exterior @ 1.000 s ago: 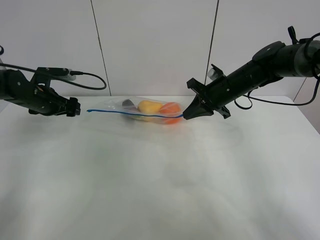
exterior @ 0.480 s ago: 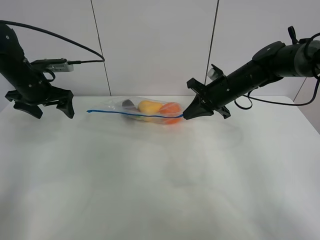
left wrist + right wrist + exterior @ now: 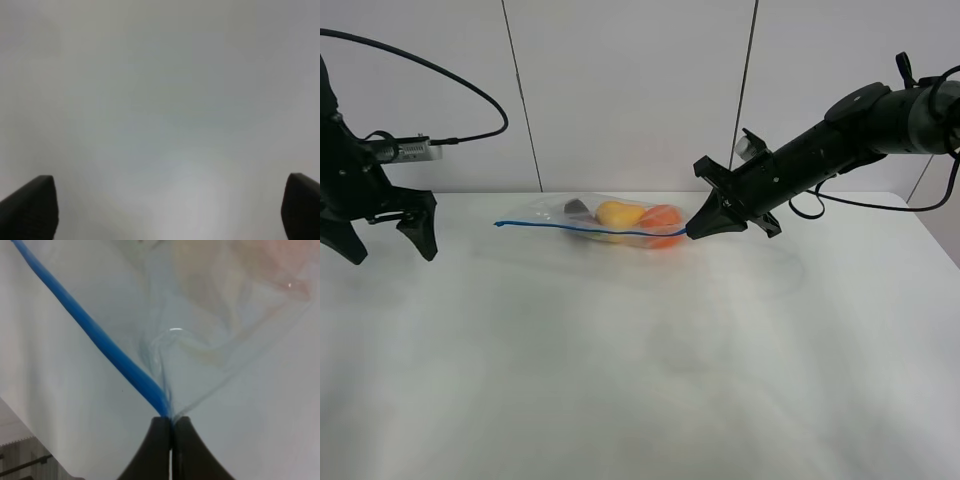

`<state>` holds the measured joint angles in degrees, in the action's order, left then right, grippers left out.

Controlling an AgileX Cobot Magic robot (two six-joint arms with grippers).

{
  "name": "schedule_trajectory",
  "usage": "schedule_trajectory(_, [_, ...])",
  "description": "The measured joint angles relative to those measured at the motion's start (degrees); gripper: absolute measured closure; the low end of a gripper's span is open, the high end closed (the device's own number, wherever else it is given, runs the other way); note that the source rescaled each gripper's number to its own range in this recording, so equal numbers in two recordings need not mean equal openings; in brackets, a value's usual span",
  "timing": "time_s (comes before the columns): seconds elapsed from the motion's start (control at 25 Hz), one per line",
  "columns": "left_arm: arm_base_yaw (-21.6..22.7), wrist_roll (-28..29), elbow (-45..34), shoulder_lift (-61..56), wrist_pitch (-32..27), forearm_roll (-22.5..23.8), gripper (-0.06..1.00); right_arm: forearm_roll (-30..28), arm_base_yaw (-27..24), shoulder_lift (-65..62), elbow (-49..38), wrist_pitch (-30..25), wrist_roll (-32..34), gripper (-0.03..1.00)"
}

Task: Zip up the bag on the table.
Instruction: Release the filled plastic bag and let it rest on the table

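The clear plastic bag [image 3: 620, 222] lies at the back middle of the white table [image 3: 640, 360], showing a yellow pear [image 3: 617, 213], an orange [image 3: 662, 222] and a dark eggplant end [image 3: 577, 208]. Its blue zipper strip [image 3: 580, 228] runs along the near edge. My right gripper [image 3: 694, 231] is shut on the strip's right end; the right wrist view shows the strip [image 3: 95, 335] pinched between the fingertips [image 3: 171, 426]. My left gripper [image 3: 380, 245] is open and empty, pointing down over the table's far left, well away from the bag. The left wrist view shows only bare table [image 3: 160, 110].
A white panelled wall [image 3: 630, 90] stands behind the table. The right arm [image 3: 840, 135] stretches in from the upper right with cables. The left arm's cable [image 3: 460, 85] loops above the far left edge.
My left gripper has swung down and pulled left, away from the zipper's left end, jaws now spread wide. The right gripper and bag have not moved.
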<state>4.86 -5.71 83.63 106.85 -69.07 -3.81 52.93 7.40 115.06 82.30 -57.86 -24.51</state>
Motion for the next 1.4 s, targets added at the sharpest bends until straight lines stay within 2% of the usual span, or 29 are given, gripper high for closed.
schedule_trajectory(0.16, [0.0, 0.1, -1.6, -1.2, -0.2, -0.1, -0.06, 0.0, 0.0, 0.0, 0.0, 0.0, 0.0, 0.97])
schedule_trajectory(0.32, [0.0, 0.1, -8.0, -7.1, -0.2, -0.1, -0.06, 0.0, 0.0, 0.0, 0.0, 0.0, 0.0, 0.97])
schedule_trajectory(0.72, [0.0, 0.3, -30.6, -35.6, -0.2, -0.1, -0.06, 0.0, 0.0, 0.0, 0.0, 0.0, 0.0, 0.97])
schedule_trajectory(0.96, [0.0, 0.5, -41.3, -52.2, 4.3, -0.1, -0.06, 0.0, 0.0, 0.0, 0.0, 0.0, 0.0, 0.97])
schedule_trajectory(1.16, [-0.1, 1.7, -49.8, -60.9, 7.5, -0.1, -0.06, 0.0, 0.0, 0.0, 0.0, 0.0, 0.0, 0.97])
schedule_trajectory(1.28, [-2.2, 1.9, -53.8, -64.9, 8.7, -0.1, -0.06, 0.0, 0.0, 0.0, 0.0, 0.0, 0.0, 0.97])
schedule_trajectory(1.4, [-5.4, 2.0, -54.3, -67.0, 8.6, -0.1, -0.06, 0.0, 0.0, 0.0, 0.0, 0.0, 0.0, 0.97])
